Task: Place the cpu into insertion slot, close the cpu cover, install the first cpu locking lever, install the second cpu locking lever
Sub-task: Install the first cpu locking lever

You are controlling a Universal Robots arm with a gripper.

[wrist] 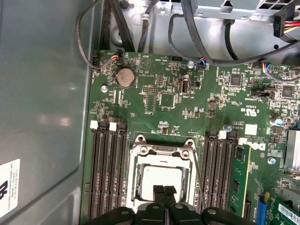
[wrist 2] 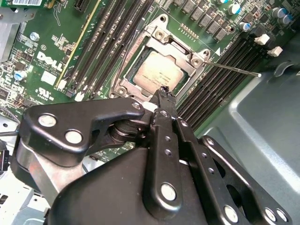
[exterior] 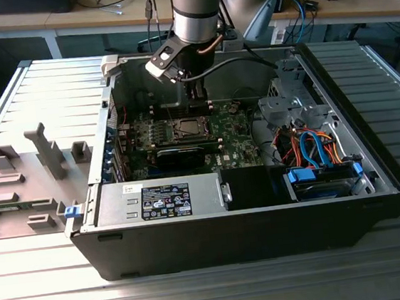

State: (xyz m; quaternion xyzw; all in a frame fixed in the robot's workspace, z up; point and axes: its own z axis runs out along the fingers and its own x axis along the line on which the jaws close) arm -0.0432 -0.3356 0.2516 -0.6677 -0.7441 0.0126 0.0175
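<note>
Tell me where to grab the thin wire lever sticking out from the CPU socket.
Probably near its free tip: in the second wrist view the lever is a thin straight rod jutting from the insertion slot corner out across the memory slots. Come from above, jaws straddling the rod crosswise, well away from the socket frame.

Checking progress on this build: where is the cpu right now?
In both wrist views the cpu lies in the insertion slot, between the two banks of memory slots, just ahead of the pincer.
</note>
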